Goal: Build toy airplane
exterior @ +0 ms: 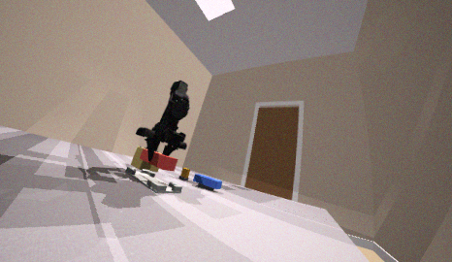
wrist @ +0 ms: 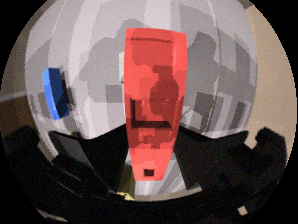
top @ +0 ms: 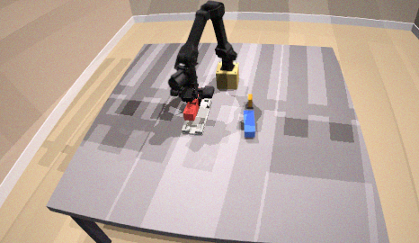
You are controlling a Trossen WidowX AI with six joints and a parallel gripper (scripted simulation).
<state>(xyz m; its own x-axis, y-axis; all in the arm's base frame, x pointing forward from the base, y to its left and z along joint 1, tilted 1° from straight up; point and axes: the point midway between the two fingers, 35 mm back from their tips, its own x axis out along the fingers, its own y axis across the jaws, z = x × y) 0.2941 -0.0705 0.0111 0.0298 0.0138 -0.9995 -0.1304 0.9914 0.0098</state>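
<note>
The red fuselage [top: 190, 112] [exterior: 165, 161] [wrist: 154, 55] is raised above the white cradle jig [top: 193, 131] [exterior: 156, 186]. In the top view it overlaps the jig's left side. My gripper [top: 192, 100] [exterior: 160, 154] [wrist: 150, 124] is shut on the fuselage, one finger on each side. The wrist view shows its large wing socket and small tail socket, both empty. The fuselage hides most of the jig there. The blue wing [top: 249, 123] [exterior: 208, 181] [wrist: 56, 95] lies on the table right of the jig in the top view. The small orange tail fin [top: 250, 100] [exterior: 185, 174] stands just behind the wing.
The yellow block [top: 227, 77] [exterior: 138, 160] under the arm's base stands behind the jig. The grey table [top: 180, 178] carries everything, and its front edge is far in front of the jig.
</note>
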